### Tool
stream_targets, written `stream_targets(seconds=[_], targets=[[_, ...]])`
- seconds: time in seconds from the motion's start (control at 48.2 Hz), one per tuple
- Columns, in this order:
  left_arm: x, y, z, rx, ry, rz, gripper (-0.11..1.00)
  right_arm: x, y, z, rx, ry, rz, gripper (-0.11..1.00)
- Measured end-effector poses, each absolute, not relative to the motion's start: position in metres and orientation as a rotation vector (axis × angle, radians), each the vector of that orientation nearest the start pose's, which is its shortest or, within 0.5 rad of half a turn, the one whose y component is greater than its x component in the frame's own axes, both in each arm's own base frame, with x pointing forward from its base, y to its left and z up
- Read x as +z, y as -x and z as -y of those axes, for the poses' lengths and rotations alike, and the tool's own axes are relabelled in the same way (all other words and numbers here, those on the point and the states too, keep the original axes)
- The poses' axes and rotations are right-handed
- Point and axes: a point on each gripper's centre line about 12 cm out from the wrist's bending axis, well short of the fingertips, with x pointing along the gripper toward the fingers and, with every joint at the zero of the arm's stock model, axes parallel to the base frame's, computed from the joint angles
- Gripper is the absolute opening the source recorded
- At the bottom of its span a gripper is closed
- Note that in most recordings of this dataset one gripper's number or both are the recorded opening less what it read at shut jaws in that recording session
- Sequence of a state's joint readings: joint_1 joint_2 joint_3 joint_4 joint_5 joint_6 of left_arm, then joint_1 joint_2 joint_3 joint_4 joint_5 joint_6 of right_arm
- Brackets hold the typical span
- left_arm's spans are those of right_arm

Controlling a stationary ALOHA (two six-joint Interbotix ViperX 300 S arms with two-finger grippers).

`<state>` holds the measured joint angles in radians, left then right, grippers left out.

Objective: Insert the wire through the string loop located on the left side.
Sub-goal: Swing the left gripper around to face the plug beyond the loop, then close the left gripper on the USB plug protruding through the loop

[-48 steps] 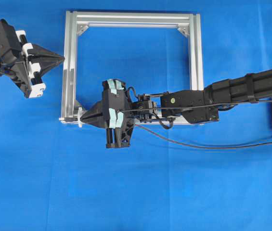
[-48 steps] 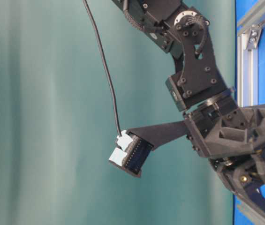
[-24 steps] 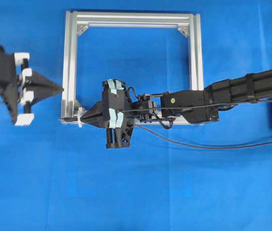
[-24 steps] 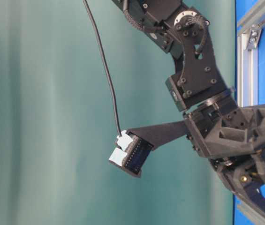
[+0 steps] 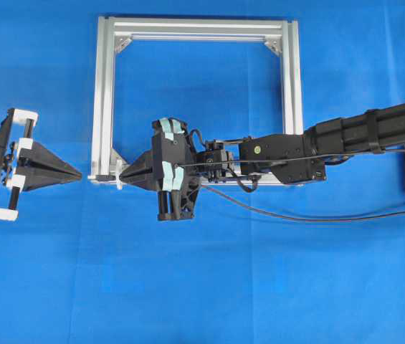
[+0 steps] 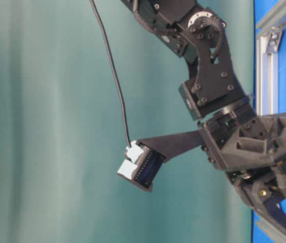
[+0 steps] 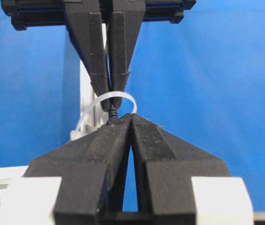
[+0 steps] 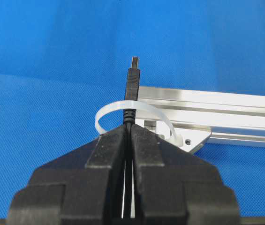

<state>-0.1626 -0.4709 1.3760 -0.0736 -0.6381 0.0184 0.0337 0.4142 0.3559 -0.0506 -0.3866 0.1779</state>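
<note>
My right gripper (image 5: 122, 175) is shut on the wire (image 8: 132, 79) just behind its plug. The plug passes through the white string loop (image 8: 118, 107) at the silver frame's (image 5: 102, 100) near left corner. Seen from overhead, the plug's end (image 5: 103, 177) sticks out left of the string loop (image 5: 119, 175). My left gripper (image 5: 80, 174) is shut and holds nothing. It points right at the plug, a short gap away. In the left wrist view its closed tip (image 7: 131, 115) sits just in front of the plug (image 7: 112, 111) and the loop (image 7: 118, 95).
The square aluminium frame lies flat on the blue cloth (image 5: 202, 287). The wire's slack (image 5: 295, 217) trails right below the right arm (image 5: 345, 140). The table-level view shows the frame's corner bracket (image 6: 273, 40) behind the arm.
My left gripper has swung down from beside the frame's left bar and turned level with the loop, facing the plug. The right gripper and the wire have stayed still.
</note>
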Motion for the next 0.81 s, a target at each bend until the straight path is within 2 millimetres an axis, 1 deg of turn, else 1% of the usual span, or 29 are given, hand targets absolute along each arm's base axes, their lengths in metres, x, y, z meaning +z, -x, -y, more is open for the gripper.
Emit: stream_targets(seconds=[0.436, 0.498, 0.581, 0.644, 0.664, 0.706, 0.747, 0.81], targets=[[0.1536, -0.2164, 0.0245, -0.087, 0.015, -0.289, 0.01, 0.1251, -0.5003, -0.0184, 0.026, -0.127, -0.385, 0.01], [0.1537, -0.2168, 0.0234, -0.082, 0.017, -0.290, 0.04, 0.1246, -0.4999, -0.0191, 0.027, -0.127, -0.387, 0.01], [0.1540, -0.2172, 0.0232, -0.080, 0.017, -0.290, 0.21, 0.1251, -0.5002, -0.0191, 0.027, -0.127, -0.385, 0.01], [0.1541, -0.2175, 0.0232, -0.080, 0.020, -0.292, 0.39, 0.1246, -0.4999, -0.0191, 0.027, -0.127, -0.387, 0.01], [0.1544, -0.2178, 0.0233, -0.080, 0.023, -0.292, 0.47, 0.1251, -0.5002, -0.0191, 0.027, -0.125, -0.385, 0.01], [0.1541, -0.2177, 0.0234, -0.080, 0.025, -0.295, 0.60, 0.1238, -0.4999, -0.0190, 0.025, -0.129, -0.388, 0.01], [0.1547, -0.2184, 0.0234, -0.079, 0.026, -0.295, 0.71, 0.1238, -0.4999, -0.0191, 0.027, -0.125, -0.388, 0.01], [0.1546, -0.2189, 0.0236, -0.081, 0.025, -0.302, 0.85, 0.1246, -0.4999, -0.0191, 0.027, -0.127, -0.387, 0.01]])
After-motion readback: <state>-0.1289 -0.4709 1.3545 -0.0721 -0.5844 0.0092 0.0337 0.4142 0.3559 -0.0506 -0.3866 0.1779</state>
